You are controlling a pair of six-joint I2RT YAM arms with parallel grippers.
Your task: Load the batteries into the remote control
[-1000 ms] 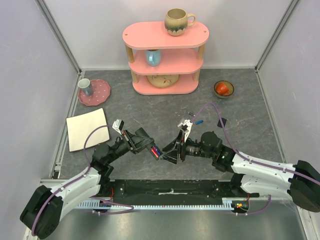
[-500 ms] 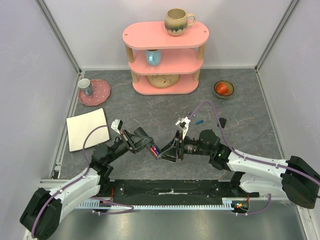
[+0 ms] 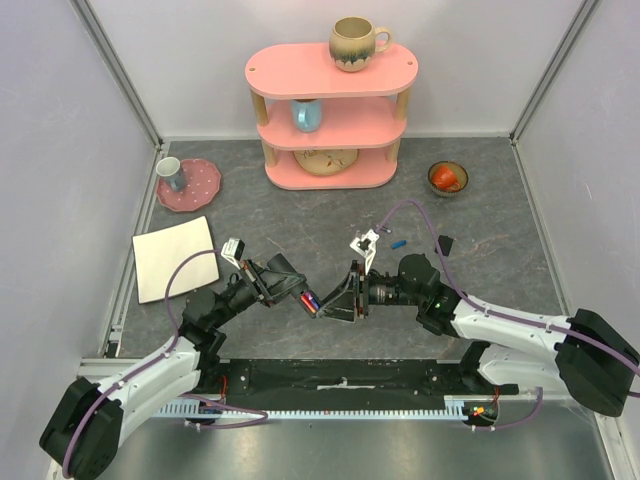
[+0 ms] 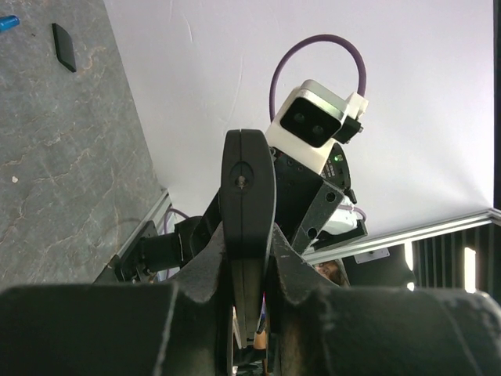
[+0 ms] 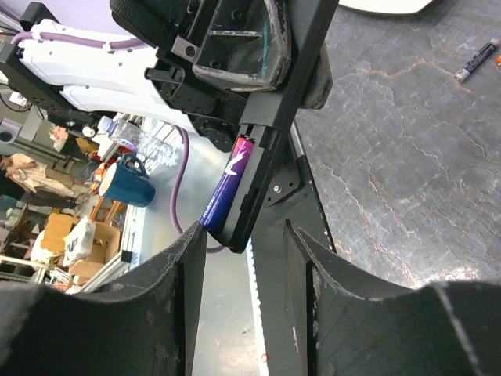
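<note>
Right wrist, mid-frame: battery point(image 5: 227, 184) lies lengthwise in the remote point(image 5: 296, 82) between our right tool's point(image 5: 244, 229) parted jaws — left tool point(image 3: 298, 293) clenches the remote.

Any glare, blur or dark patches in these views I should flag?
Top external: even light, sharp. Left wrist: pale wall washes out, remote control reads as dark silhouette. Right wrist: purple battery sharp, own fingers dark and soft.

lower end of the remote control point(image 4: 247, 188) hidden inside the left gripper point(image 4: 249, 270); blue battery point(image 4: 6, 23) cut off at the edge
</note>
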